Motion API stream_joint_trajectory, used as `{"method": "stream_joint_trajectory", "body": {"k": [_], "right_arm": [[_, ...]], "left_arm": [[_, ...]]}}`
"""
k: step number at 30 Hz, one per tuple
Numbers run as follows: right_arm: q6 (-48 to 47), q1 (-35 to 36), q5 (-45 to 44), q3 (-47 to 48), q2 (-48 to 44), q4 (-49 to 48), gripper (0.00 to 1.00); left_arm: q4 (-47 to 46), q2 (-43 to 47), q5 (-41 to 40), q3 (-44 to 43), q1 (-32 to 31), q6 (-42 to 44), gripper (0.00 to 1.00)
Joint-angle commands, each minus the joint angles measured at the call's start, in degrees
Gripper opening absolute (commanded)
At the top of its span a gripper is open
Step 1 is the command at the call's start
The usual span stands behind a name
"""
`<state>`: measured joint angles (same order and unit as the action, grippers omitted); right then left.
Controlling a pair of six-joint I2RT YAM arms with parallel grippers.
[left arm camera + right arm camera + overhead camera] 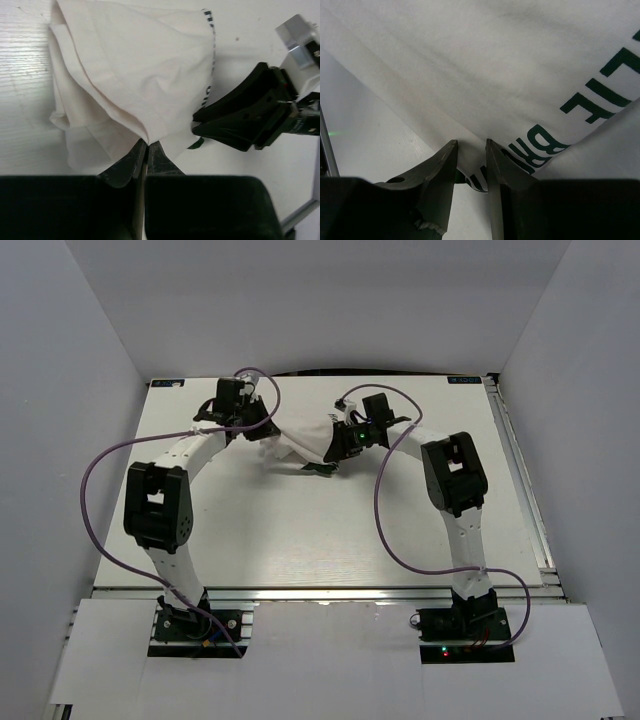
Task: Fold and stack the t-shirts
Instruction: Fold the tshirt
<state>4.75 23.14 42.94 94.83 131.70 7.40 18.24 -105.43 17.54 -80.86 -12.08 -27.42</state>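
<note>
Table [300,540] – white top. The top view alone gives the whole layout. The t-shirt [298,440] is over the table's far-middle part, bunched into a loose strip and stretched between the two grippers.

Left arm [160,505] – elbow raised over the table's left side, forearm reaching to the far left. Right arm [455,475] – elbow over the table's right side, forearm angled in toward the far middle.

The left wrist view shows what the top view hides: the left gripper [146,145] has its fingers pressed together on a gathered fold of white cloth, which fans out beyond it. The right gripper [194,125] sits at the cloth's printed edge.

The right wrist view is the only one with the dark green lettering [600,85] large, though cut off. Right gripper fingers [445,165] stand partly apart. A cloth edge lies in the gap, and no clamp on it is visible.
</note>
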Motion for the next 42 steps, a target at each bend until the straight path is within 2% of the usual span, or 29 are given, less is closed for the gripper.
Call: {"method": "stream_joint_trajectory", "body": {"k": [1, 10, 12, 14, 15, 16, 18, 21, 22, 24, 28, 30, 31, 32, 33, 37, 38, 39, 42], "right_arm": [[-0.01, 0.16, -2.42, 1.15, 0.75, 1.83, 0.36], [-0.27, 0.16, -2.6, 0.45, 0.66, 2.62, 0.36], [-0.45, 0.24, -2.6, 0.36, 0.75, 2.71, 0.36], [-0.71, 0.24, -2.51, 0.53, 0.67, 2.88, 0.36], [-0.71, 0.24, -2.51, 0.53, 0.75, 2.97, 0.36], [-0.88, 0.24, -2.51, 0.62, 0.49, 2.97, 0.36], [-0.8, 0.16, -2.42, 0.71, 0.49, 2.88, 0.36], [-0.8, 0.24, -2.33, 0.89, 0.4, 2.88, 0.36], [-0.71, 0.16, -2.42, 0.89, 0.4, 2.8, 0.36], [-0.89, 0.16, -2.33, 0.89, 0.31, 2.88, 0.37], [-0.97, 0.24, -2.16, 1.06, 0.49, 3.15, 0.37], [-1.15, 0.24, -2.16, 1.32, 0.66, 3.67, 0.37], [-1.41, 0.16, -1.98, 1.41, 0.75, 3.85, 0.37], [-1.5, 0.16, -2.07, 1.24, 0.75, 3.85, 0.37], [-1.41, 0.24, -2.07, 1.06, 0.67, 3.85, 0.37], [-1.41, 0.16, -1.89, 0.97, 0.49, 3.68, 0.37], [-1.41, 0.24, -1.89, 1.06, 0.58, 3.59, 0.37], [-1.33, 0.24, -1.89, 1.06, 0.58, 3.59, 0.37], [-1.24, 0.16, -1.72, 1.33, 0.67, 3.67, 0.37]], "left_arm": [[3.55, -0.92, -2.86, -1.93, 0.56, 7.2, 0.05], [4.53, -0.74, -5.14, 5.01, 0.74, 10.37, 0.06], [4.0, -1.71, -5.67, 5.62, 0.74, 9.93, 0.11], [3.65, -2.15, -5.76, 5.19, 0.83, 8.18, 0.28], [3.56, -1.89, -6.28, 4.92, 0.74, 6.95, 0.46], [3.47, -1.37, -6.38, 4.57, 0.83, 6.42, 0.58], [3.3, 1.08, -6.47, 4.48, 0.83, 4.41, 0.98], [2.51, 6.08, -5.68, 6.32, 1.53, 2.38, 0.98], [0.76, 7.59, -2.89, 7.55, 1.88, 2.37, 0.98], [-2.66, 11.97, -0.07, 13.95, 2.49, 1.15, 0.98], [-14.77, 14.37, 12.65, 25.03, 3.46, -3.14, 0.98], [-18.22, 14.37, 14.97, 29.61, 3.37, -5.44, 0.92], [-23.03, 14.37, 15.94, 31.01, 3.29, -9.11, 0.88], [-24.73, 14.29, 16.9, 32.07, 3.29, -10.53, 0.75], [-29.09, 13.94, 17.43, 34.26, 3.2, -14.38, 0.71], [-32.47, 12.09, 15.78, 35.95, 1.71, -18.54, 0.62], [-34.22, 11.74, 15.07, 36.64, 1.62, -22.11, 0.57], [-41.11, 11.82, 14.81, 39.96, 1.62, -24.15, 0.55], [-49.66, 12.35, 12.0, 44.89, 1.62, -31.89, 0.49]]}}
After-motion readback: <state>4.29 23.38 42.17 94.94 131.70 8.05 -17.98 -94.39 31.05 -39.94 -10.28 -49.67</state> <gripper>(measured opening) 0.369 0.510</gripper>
